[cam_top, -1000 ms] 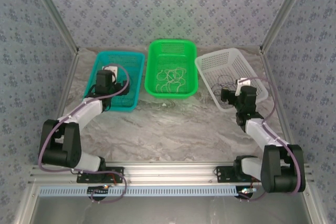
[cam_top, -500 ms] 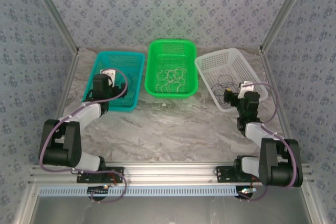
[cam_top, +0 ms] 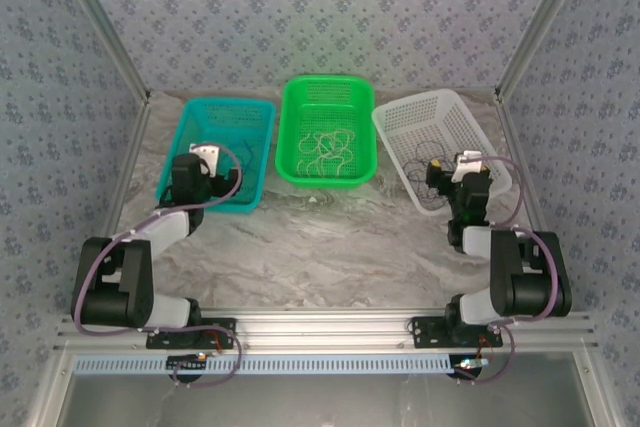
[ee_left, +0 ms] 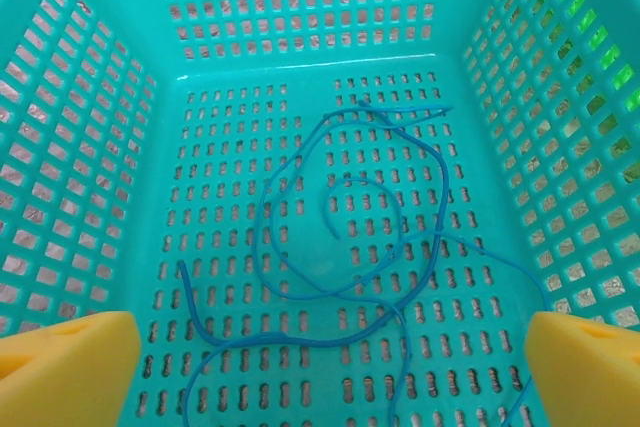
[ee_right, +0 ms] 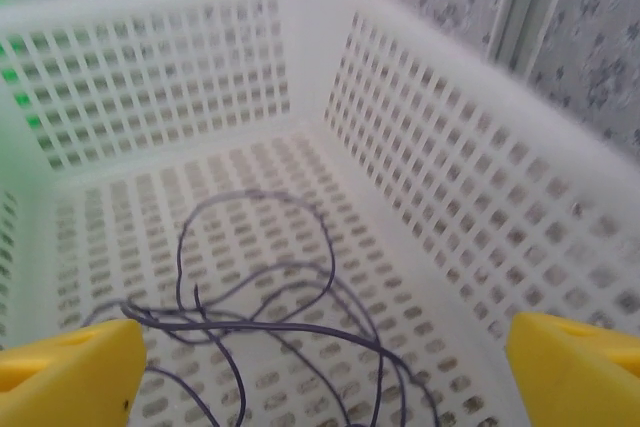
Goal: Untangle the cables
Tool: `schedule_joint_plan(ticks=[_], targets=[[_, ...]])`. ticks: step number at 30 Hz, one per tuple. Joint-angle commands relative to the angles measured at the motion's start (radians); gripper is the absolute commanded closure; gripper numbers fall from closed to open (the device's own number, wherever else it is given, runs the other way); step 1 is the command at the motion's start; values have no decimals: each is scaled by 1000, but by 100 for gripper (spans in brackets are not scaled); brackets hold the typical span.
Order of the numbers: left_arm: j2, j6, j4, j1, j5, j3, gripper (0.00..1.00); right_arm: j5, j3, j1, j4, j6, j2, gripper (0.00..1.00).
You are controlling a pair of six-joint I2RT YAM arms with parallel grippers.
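Observation:
The cables lie sorted by colour in three baskets. Thin blue cables loop loosely on the floor of the teal basket, below my left gripper. Its yellow fingers stand wide apart and hold nothing. Dark purple cables coil in the white basket, where my right gripper is open and empty above them. Pale cream cables rest in the green basket. From above, the left gripper hovers at the teal basket's near end and the right gripper at the white basket's near end.
The three baskets stand side by side at the back of the marbled table. Patterned walls close in the back and both sides. Both arm bases sit on the metal rail at the near edge.
Both grippers have shifted only slightly. Each gripper has stayed over the near end of its basket, and both have stayed open.

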Motion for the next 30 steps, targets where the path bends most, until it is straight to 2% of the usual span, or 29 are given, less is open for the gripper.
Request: schedule_joint_plan(ticks=[1,5,9,14,20,30], targets=[[-25,29,48,6,16,-15,3,-12,7,6,-61,8,50,5],[19,11,137,40,45,-64,3,-10,10,13,-65,1,53,5],[31,14,218,76,121,-100,4,-25,16,13,-75,-6,56,4],[64,31,331,89,179,-147,5,-64,22,9,-86,-14,57,1],[93,-4,329,132,227,-130,5,-60,24,10,-89,-17,57,0],[115,-28,338,147,221,-119,3,-38,26,23,-91,-25,58,0]])
